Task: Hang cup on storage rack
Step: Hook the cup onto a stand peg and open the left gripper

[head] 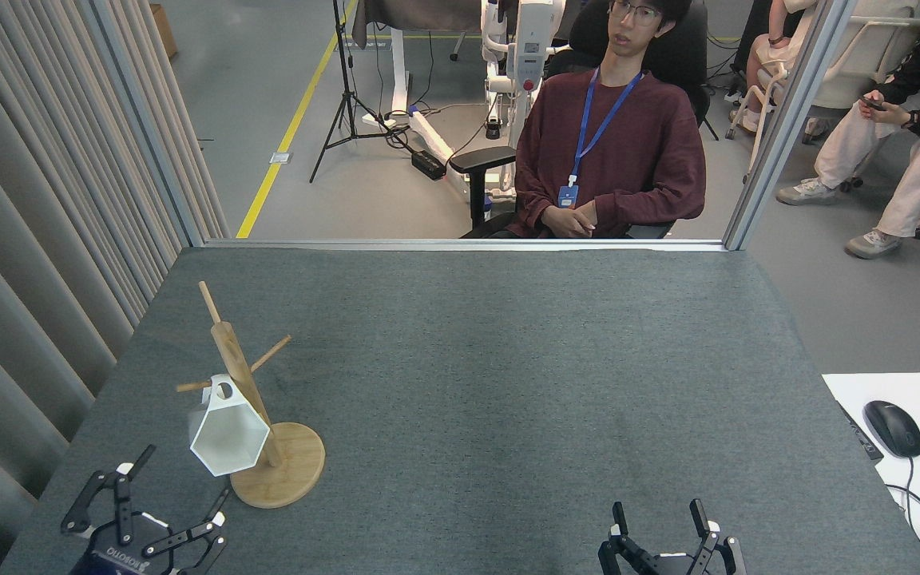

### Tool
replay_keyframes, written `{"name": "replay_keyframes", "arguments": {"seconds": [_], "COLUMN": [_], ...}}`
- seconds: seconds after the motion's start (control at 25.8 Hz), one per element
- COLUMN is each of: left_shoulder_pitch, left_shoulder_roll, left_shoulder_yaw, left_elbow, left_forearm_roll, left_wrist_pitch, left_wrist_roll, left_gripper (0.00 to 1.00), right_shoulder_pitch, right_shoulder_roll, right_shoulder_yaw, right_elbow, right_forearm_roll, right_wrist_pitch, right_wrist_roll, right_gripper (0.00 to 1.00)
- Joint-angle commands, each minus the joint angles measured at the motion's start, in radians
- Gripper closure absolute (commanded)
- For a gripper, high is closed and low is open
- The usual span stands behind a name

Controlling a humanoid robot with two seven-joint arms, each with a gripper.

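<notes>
- White faceted cup (227, 435) is seen hung by its handle tab on a peg of the wooden mug tree (256, 415), beyond the left gripper (144, 511) fingertips, apart from them.
- Left gripper fingers are spread, empty.
- Right gripper (660, 527) fingers are parted, empty.

I am working in a robotics lab: a grey felt-covered tabletop (508, 359) fenced by aluminium framing (787, 120), a black tripod stand (344, 88), yellow floor tape (284, 136), and a seated person wearing a blue lanyard badge (612, 136).
</notes>
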Motion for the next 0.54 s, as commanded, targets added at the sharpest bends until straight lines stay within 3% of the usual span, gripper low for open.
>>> {"name": "replay_keyframes", "arguments": {"seconds": [0.0, 0.16, 0.27, 0.35, 0.5], "left_shoulder_pitch": [0.07, 0.184, 0.238, 0.264, 0.267], "left_shoulder_roll": [-0.002, -0.009, -0.083, -0.112, -0.111], "left_shoulder_yaw": [0.07, 0.09, 0.114, 0.127, 0.128], "left_elbow": [-0.025, -0.04, -0.085, -0.125, -0.131], "left_forearm_roll": [0.152, 0.44, 0.6, 0.643, 0.64], "left_wrist_pitch": [-0.007, -0.068, -0.079, -0.07, -0.015], "left_wrist_roll": [-0.001, -0.116, -0.263, -0.323, -0.352], "left_gripper": [0.0, 0.0, 0.0, 0.0, 0.0], "right_shoulder_pitch": [0.017, 0.055, 0.092, 0.111, 0.118], "right_shoulder_roll": [-0.003, -0.016, -0.014, -0.014, -0.013], "right_shoulder_yaw": [-0.001, -0.01, -0.037, -0.036, -0.036], "right_elbow": [-0.015, -0.049, -0.086, -0.11, -0.12], "right_forearm_roll": [0.001, 0.001, 0.001, 0.001, 0.001], "right_wrist_pitch": [0.0, 0.002, 0.002, 0.002, -0.015], "right_wrist_roll": [-0.016, -0.034, -0.034, -0.034, -0.036], "right_gripper": [0.01, 0.01, 0.01, 0.01, 0.01]}}
